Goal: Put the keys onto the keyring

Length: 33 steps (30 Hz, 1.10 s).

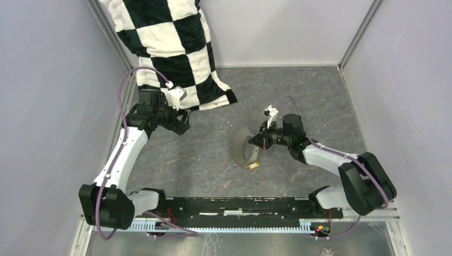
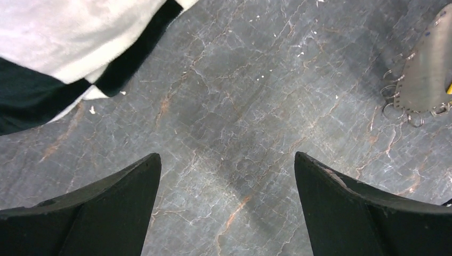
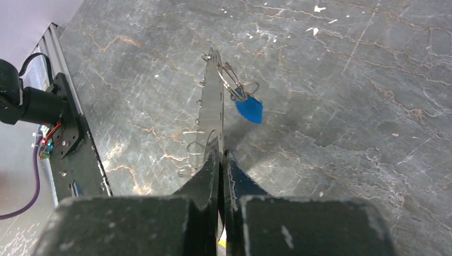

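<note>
The keyring [image 1: 243, 147] shows as a thin grey oval piece with several small wire rings on its rim, held upright on edge at mid-table. My right gripper [image 1: 260, 140] is shut on its edge [image 3: 215, 106], with the fingertips [image 3: 209, 168] pinching it. The blue-headed key [image 3: 249, 109] hangs from a small ring on the keyring's far side. The yellow-headed key [image 1: 253, 166] lies on the table just below the keyring. My left gripper [image 1: 181, 121] is open and empty [image 2: 226, 157] above bare table. It sees the keyring [image 2: 426, 69] at its upper right.
A black-and-white checkered cloth [image 1: 170, 48] lies at the back left, its corner close to my left gripper [image 2: 64, 48]. Grey walls close in the table on three sides. The arms' black base rail [image 1: 234, 207] runs along the near edge.
</note>
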Available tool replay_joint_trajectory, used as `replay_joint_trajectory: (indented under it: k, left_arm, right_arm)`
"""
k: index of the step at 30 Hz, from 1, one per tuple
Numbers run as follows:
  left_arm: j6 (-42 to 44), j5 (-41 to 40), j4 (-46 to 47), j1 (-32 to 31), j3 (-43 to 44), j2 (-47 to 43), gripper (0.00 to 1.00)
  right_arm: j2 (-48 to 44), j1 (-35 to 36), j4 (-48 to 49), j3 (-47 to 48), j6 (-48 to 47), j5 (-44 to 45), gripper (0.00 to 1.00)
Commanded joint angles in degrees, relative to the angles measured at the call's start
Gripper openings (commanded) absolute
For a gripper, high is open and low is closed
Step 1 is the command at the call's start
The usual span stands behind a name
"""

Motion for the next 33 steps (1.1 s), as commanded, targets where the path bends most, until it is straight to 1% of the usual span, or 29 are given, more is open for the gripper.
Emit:
replay_joint_trajectory:
  k: [1, 6, 9, 11, 15, 16, 17, 20, 25, 28, 30, 33]
  left_arm:
    - [-1.3, 1.6, 7.9, 0.4, -3.2, -1.4, 1.00]
    - [-2.9, 3.8, 9.5, 0.7, -5.2, -0.3, 1.00]
    - [-2.5, 5.2, 9.9, 0.7, -6.2, -0.2, 1.00]
    - [-2.0, 5.7, 10.1, 0.7, -7.0, -0.3, 1.00]
    - [-1.8, 5.9, 10.8, 0.7, -8.3, -0.7, 1.00]
    - [-1.8, 6.1, 10.8, 0.7, -8.5, -0.8, 1.00]
    - [-1.8, 6.3, 10.8, 0.7, -8.6, -0.8, 1.00]
    - [-1.8, 6.4, 11.2, 0.9, -8.6, -0.9, 1.00]
    - [-1.8, 6.0, 13.6, 2.4, -8.3, -0.8, 1.00]
    - [-3.4, 6.3, 18.3, 4.7, -10.3, -0.9, 1.00]
    - [-4.7, 5.6, 23.6, 6.2, -13.9, -1.0, 1.00]
    - [-5.6, 4.5, 31.7, 9.0, -19.3, -0.3, 1.00]
  right_arm:
    - [7.3, -3.2, 4.9, 0.0, -4.1, 0.1, 0.01]
    - [14.9, -7.5, 8.5, -0.2, -0.4, -1.0, 0.13]
    - [17.3, -8.5, 7.1, 0.5, 0.1, -0.8, 0.23]
    - [18.4, -8.9, 4.5, 1.4, -0.2, 0.3, 0.33]
    - [18.4, -8.7, 1.0, 2.6, -1.4, 2.4, 0.69]
    - [18.0, -8.7, 0.2, 2.8, -1.5, 3.1, 0.97]
    - [17.5, -8.8, -0.7, 3.3, -1.9, 4.0, 0.98]
    - [14.4, -9.3, -3.1, 4.2, -2.4, 7.1, 0.98]
    - [4.7, -10.8, -4.5, 3.2, -4.4, 18.0, 0.98]
    - [-3.4, -12.0, -3.4, -1.0, -5.8, 28.1, 0.98]
    - [-9.2, -12.6, -2.1, -4.9, -7.0, 36.1, 0.98]
    - [-14.8, -13.2, -1.4, -9.9, -8.6, 47.9, 0.98]
